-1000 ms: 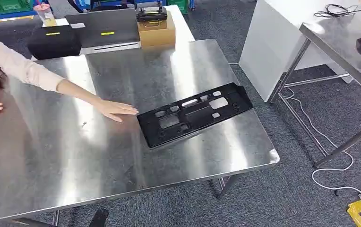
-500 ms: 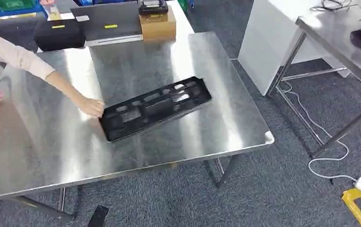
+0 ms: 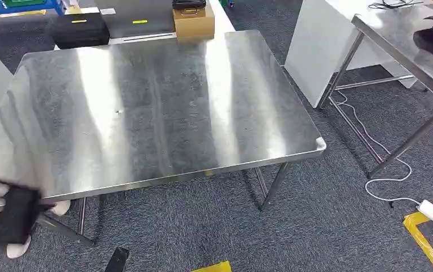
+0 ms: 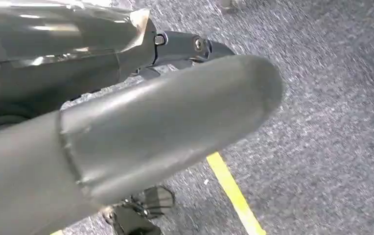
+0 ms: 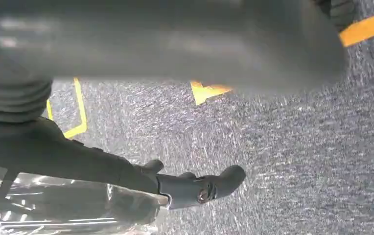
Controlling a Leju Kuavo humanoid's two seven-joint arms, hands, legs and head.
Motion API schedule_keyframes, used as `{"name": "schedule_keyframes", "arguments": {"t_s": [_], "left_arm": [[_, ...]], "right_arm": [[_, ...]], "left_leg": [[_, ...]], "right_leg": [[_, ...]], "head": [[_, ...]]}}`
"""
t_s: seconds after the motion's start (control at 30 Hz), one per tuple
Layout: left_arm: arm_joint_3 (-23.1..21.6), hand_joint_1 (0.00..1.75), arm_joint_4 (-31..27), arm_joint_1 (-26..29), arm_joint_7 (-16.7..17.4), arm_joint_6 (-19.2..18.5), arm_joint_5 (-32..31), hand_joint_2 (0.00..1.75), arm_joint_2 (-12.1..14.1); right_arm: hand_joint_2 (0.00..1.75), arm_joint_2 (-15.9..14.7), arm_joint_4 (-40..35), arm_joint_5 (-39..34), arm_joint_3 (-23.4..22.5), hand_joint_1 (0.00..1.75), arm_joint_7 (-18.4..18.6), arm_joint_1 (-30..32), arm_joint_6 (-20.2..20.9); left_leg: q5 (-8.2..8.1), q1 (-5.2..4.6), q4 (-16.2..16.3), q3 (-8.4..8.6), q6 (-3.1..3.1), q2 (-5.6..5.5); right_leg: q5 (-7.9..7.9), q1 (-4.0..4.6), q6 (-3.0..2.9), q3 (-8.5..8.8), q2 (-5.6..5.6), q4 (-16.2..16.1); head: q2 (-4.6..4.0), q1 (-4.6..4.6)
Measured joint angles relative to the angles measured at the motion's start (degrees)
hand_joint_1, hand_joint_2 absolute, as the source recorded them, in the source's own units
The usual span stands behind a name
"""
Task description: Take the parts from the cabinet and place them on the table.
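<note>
Both hands, left hand (image 4: 141, 132) and right hand (image 5: 175, 44), hang over carpet (image 3: 339, 226).

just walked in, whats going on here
The robot is handling nothing right now. The robot faces a steel table, and both arms hang down: the left hand and right hand hold nothing above the grey carpet. At the table's near left corner a person shows as a blur with something dark. A cardboard box sits beyond the table's far edge.

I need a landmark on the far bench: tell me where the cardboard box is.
In the head view, the cardboard box sits just beyond the steel table's far edge, right of the black case, with a black object on top.
</note>
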Motion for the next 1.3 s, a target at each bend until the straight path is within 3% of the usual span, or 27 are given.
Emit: {"name": "schedule_keyframes", "arguments": {"t_s": [0.03,0.07,0.1,0.17,0.2,0.23,0.3,0.33,0.4,0.5,0.53,0.57,0.63,0.67,0.7,0.77,0.83,0.87,0.9,1.0,1.03,1.07,1.1,1.17,1.23,1.27,1.3], "left_arm": [[0.0,0.00,0.0,0.0,0.0,0.0,0.0,0.00,0.0],[0.0,0.00,0.0,-0.2,0.0,0.0,0.0,0.00,-0.1],[0.1,0.00,0.0,-0.2,0.0,0.2,0.0,0.00,-0.1],[0.1,0.00,0.0,-0.2,0.1,0.2,0.1,0.00,-0.1],[0.1,0.00,0.0,-0.2,0.1,0.2,0.1,0.00,-0.1],[0.1,0.00,0.0,-0.2,0.1,0.2,0.2,0.00,-0.1],[0.1,0.00,0.0,-0.2,0.1,0.2,0.2,0.00,-0.1],[0.1,0.00,0.0,-0.2,0.1,0.2,0.2,0.00,-0.1],[0.1,0.00,0.0,-0.2,0.1,0.2,0.2,0.00,-0.2],[0.1,0.00,0.0,-0.2,0.0,0.2,0.2,0.00,-0.2],[0.1,0.00,0.0,-0.1,0.0,0.2,0.2,0.00,-0.2],[0.1,0.00,0.0,-0.1,-0.1,0.2,0.0,0.00,-0.1],[0.1,0.00,0.0,0.0,-0.3,0.3,-0.2,0.00,-0.1],[0.1,0.00,0.0,0.0,-0.3,0.2,-0.3,0.00,-0.1],[0.1,0.00,0.0,0.0,-0.3,0.1,-0.5,0.00,-0.1],[0.1,0.00,0.0,0.0,-0.3,0.1,-0.5,0.00,0.0],[0.1,0.00,0.0,0.0,-0.2,-0.1,-0.5,0.00,0.0],[0.1,0.00,0.0,0.0,-0.2,-0.1,-0.5,0.00,0.0],[0.1,0.00,0.0,-0.1,-0.2,-0.2,-0.5,0.00,0.0],[0.1,0.00,0.0,0.2,0.0,-0.2,-0.5,0.00,0.1],[0.1,0.00,0.0,0.1,0.0,-0.2,-0.5,0.00,0.0],[0.1,0.00,0.0,0.1,0.0,-0.2,-0.5,0.00,-0.1],[0.1,0.00,0.0,0.0,0.0,-0.3,-0.5,0.00,-0.1],[0.1,0.00,0.0,0.1,0.0,-0.4,-0.5,0.00,0.0],[0.1,0.00,0.0,0.1,0.0,-0.4,-0.5,0.00,-0.1],[0.1,0.00,0.0,0.1,0.1,-0.4,-0.5,0.00,-0.1],[0.1,0.00,0.0,0.1,0.2,-0.4,-0.5,0.00,-0.1]], "right_arm": [[1.75,0.0,0.0,0.0,0.0,0.00,0.1,0.2,0.0],[1.75,-0.1,0.0,0.1,0.0,0.00,0.2,0.2,0.1],[1.75,-0.1,0.0,0.3,0.1,0.00,0.4,0.2,0.1],[1.75,0.0,0.0,0.4,0.4,0.00,0.4,0.2,0.2],[1.75,0.0,0.0,0.4,0.5,0.00,0.4,0.2,0.2],[1.75,-0.1,0.0,0.5,0.6,0.00,0.5,0.2,0.3],[1.75,-0.2,0.0,0.5,0.9,0.00,0.6,0.2,0.3],[1.75,-0.2,0.0,0.5,1.0,0.00,0.6,0.1,0.3],[1.75,-0.4,0.0,0.5,1.1,0.00,0.6,-0.1,0.3],[1.75,-0.4,0.0,0.6,1.2,0.00,0.6,-0.1,0.3],[1.75,-0.2,0.1,0.7,1.2,0.00,0.7,0.0,0.4],[1.75,-0.2,0.1,0.8,1.3,0.00,0.7,-0.1,0.7],[1.75,-0.2,0.1,0.7,1.4,0.00,0.6,0.0,1.3],[1.75,-0.2,0.2,0.5,1.4,0.00,0.5,0.0,1.6],[1.75,-0.2,0.2,0.2,1.4,0.00,0.5,0.0,1.9],[1.75,-0.2,0.2,-0.7,1.4,0.00,0.3,0.1,2.6],[1.75,-0.2,0.2,-1.5,1.4,0.00,-0.1,0.3,2.7],[1.75,-0.2,0.2,-1.7,1.4,0.00,-0.2,0.2,2.7],[1.75,-0.2,0.2,-1.7,1.4,0.00,-0.2,0.1,2.7],[1.75,-0.2,0.2,-1.9,1.4,0.00,-0.5,-0.2,2.7],[1.75,-0.2,0.2,-1.8,1.4,0.00,-0.5,-0.1,2.7],[1.75,-0.4,0.2,-1.8,1.4,0.00,-0.5,0.1,2.8],[1.75,-0.4,0.2,-1.8,1.4,0.00,-0.6,0.1,3.0],[1.75,-0.4,0.2,-1.7,1.4,0.00,-0.7,0.1,3.1],[1.75,-0.4,0.2,-1.7,1.4,0.00,-0.7,0.2,3.1],[1.75,-0.5,0.2,-1.7,1.4,0.00,-0.7,0.3,3.1],[1.75,-0.6,0.2,-1.7,1.4,0.00,-0.7,0.4,3.1]], "left_leg": [[1.15,0.17,-0.8,-0.54,1.25,0.29],[1.86,0.04,-0.8,-1.14,1.81,0.75],[2.67,0.02,-0.8,-2.20,2.81,0.72],[4.08,-0.28,-0.7,-3.86,2.94,1.02],[4.87,-0.43,-0.6,-4.92,2.97,1.13],[5.46,-0.57,-0.6,-5.72,2.94,1.20],[6.88,-0.88,-0.4,-7.27,2.82,1.34],[7.53,-1.00,-0.3,-8.03,2.69,1.31],[8.52,-1.42,-0.1,-8.95,2.14,1.31],[10.46,-1.02,-0.8,-9.16,1.24,1.50],[10.69,-1.19,-0.8,-9.64,0.83,1.32],[8.74,-0.86,0.2,-10.51,0.41,0.96],[1.91,-0.44,5.9,-12.16,-0.20,0.78],[-1.22,-0.23,10.7,-13.39,-0.60,0.60],[-2.42,0.01,14.8,-14.31,-1.02,0.60],[-0.08,0.77,17.2,-13.49,-1.65,0.63],[3.06,1.47,9.0,-7.48,-2.11,0.39],[3.84,1.89,3.0,-3.56,-2.28,-0.83],[2.53,1.98,0.1,-1.31,-2.38,-2.94],[2.03,1.28,-0.1,-2.25,-1.39,-2.13],[2.47,1.11,-0.4,-2.45,-0.64,-1.50],[2.98,1.34,-0.9,-2.45,0.23,-0.75],[3.18,1.12,-0.9,-2.63,0.87,-0.39],[3.50,0.83,-0.9,-3.13,1.50,1.01],[3.75,0.35,-0.8,-3.57,1.82,2.34],[3.78,0.17,-0.8,-3.62,1.84,2.89],[3.79,0.06,-0.8,-3.57,1.84,3.45]], "right_leg": [[0.45,0.60,0.73,-0.31,0.09,-0.1],[-1.22,-0.11,0.23,-0.97,0.16,1.1],[-5.15,0.04,-0.82,-2.37,0.15,4.3],[-11.17,0.05,-1.55,-4.52,0.15,12.8],[-12.36,0.05,-1.19,-5.09,0.15,16.9],[-12.05,0.12,-0.71,-4.71,0.16,18.4],[-8.79,0.25,0.51,-0.01,0.15,14.4],[-7.56,0.39,0.50,3.81,0.15,9.3],[-9.16,1.15,-0.92,11.54,0.14,-2.0],[-8.53,1.79,-1.59,10.33,0.17,-3.0],[-7.61,0.74,-2.14,9.84,0.02,-3.4],[-7.23,0.20,-2.54,9.31,-0.08,-3.5],[-6.15,0.20,-3.95,8.01,-0.24,-3.5],[-5.50,0.23,-3.90,7.41,-0.27,-3.5],[-4.99,0.23,-3.73,7.09,-0.29,-3.4],[-4.18,0.02,-3.18,5.95,-0.30,-3.1],[-3.68,-0.41,-2.38,5.11,0.66,-2.6],[-3.61,-0.54,-2.21,4.71,0.93,-2.0],[-3.51,-0.31,-1.99,3.52,1.13,-1.6],[-2.47,-0.11,-0.46,2.74,2.54,-1.3],[-2.05,0.32,0.27,2.42,3.09,-1.5],[-2.70,-0.26,0.24,1.62,2.51,-0.7],[-4.33,-0.19,-0.01,0.55,1.50,1.7],[-8.51,-0.30,-0.34,-3.62,0.97,10.9],[-10.73,-0.25,0.19,-6.48,0.91,18.2],[-10.26,-0.26,0.53,-5.61,0.85,17.3],[-8.94,-0.24,0.88,-3.12,0.69,13.7]], "head": [[0.00,0.04],[0.00,-0.04],[0.00,0.43],[0.00,0.59],[0.00,0.66],[0.00,0.66],[0.00,0.61],[0.00,0.66],[0.00,0.66],[0.00,0.31],[0.00,0.35],[0.00,0.26],[0.00,-0.26],[0.00,-0.20],[0.00,-0.31],[0.00,-0.28],[0.00,-0.28],[0.00,-0.28],[0.00,-0.53],[0.00,-0.39],[0.00,-0.33],[0.00,-0.37],[0.00,-0.15],[0.00,0.15],[0.00,0.24],[0.00,0.13],[0.00,0.24]]}}
